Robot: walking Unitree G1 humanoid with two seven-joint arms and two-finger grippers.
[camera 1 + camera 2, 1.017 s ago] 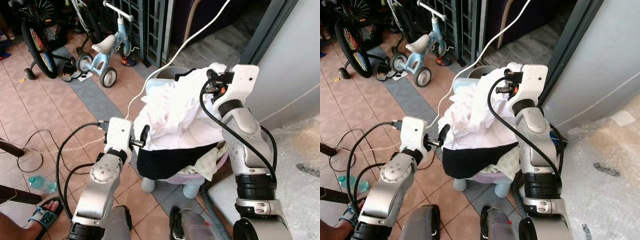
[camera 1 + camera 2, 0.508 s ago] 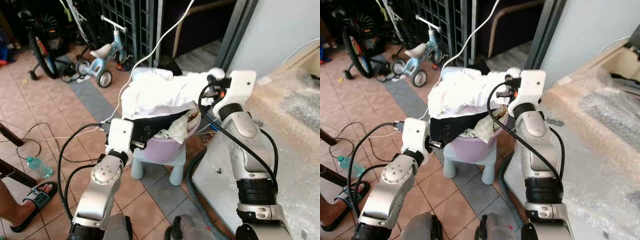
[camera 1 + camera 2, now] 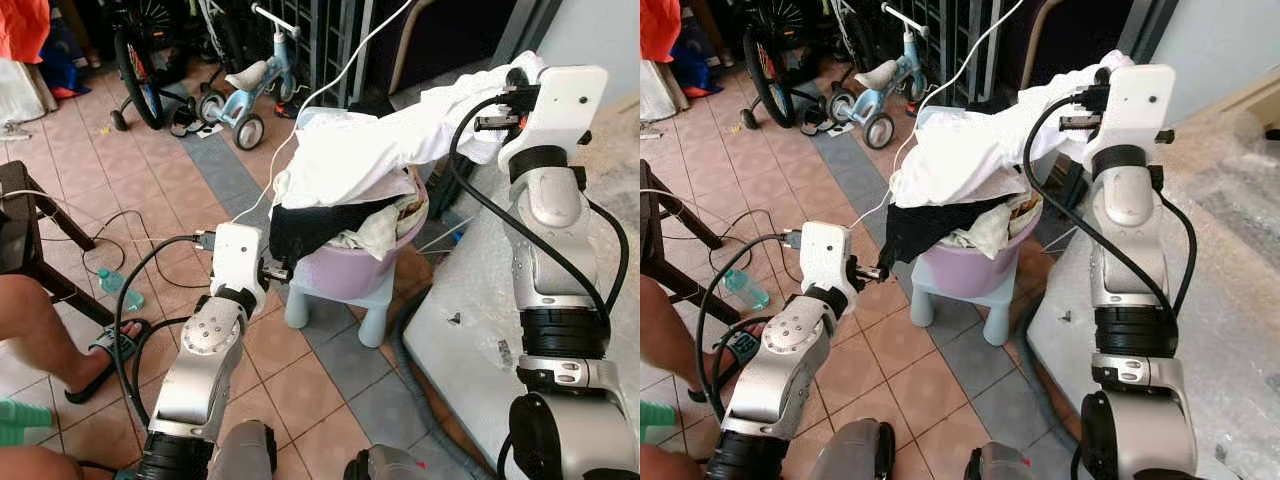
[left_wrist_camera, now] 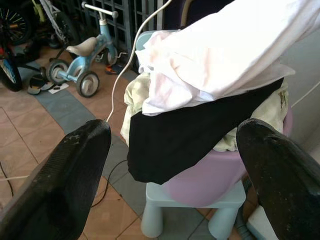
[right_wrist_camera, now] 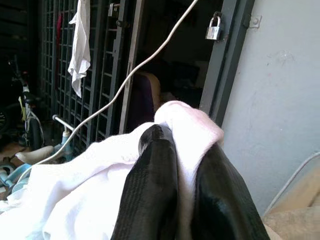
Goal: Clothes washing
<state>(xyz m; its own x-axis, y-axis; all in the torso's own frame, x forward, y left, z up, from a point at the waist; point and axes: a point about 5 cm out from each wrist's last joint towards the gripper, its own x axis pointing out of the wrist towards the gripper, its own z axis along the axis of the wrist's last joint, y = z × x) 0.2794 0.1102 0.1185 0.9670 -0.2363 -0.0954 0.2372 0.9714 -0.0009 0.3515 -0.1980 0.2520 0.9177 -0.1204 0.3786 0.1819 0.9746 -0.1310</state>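
From the head cameras, the right gripper [image 3: 512, 82] is raised high over the plastic-wrapped machine top [image 3: 600, 300], its fingers pinched on a white garment [image 3: 370, 150] that now stretches out from the heap in the lilac basin [image 3: 355, 275]; half a second ago that cloth still lay bunched on the pile, so the lift has begun and the piece is coming free. The basin sits on a pale blue stool [image 3: 335, 310], with a black garment [image 3: 310, 225] draped over its near rim. The left gripper [image 3: 872, 272] hovers just beside that black cloth, holding nothing. The left wrist view shows its two fingers [image 4: 65, 175] spread wide, framing the black cloth and basin. The right wrist view shows both fingers [image 5: 155, 190] clamped on a white fold [image 5: 190, 135], a padlocked door [image 5: 214, 30] beyond.
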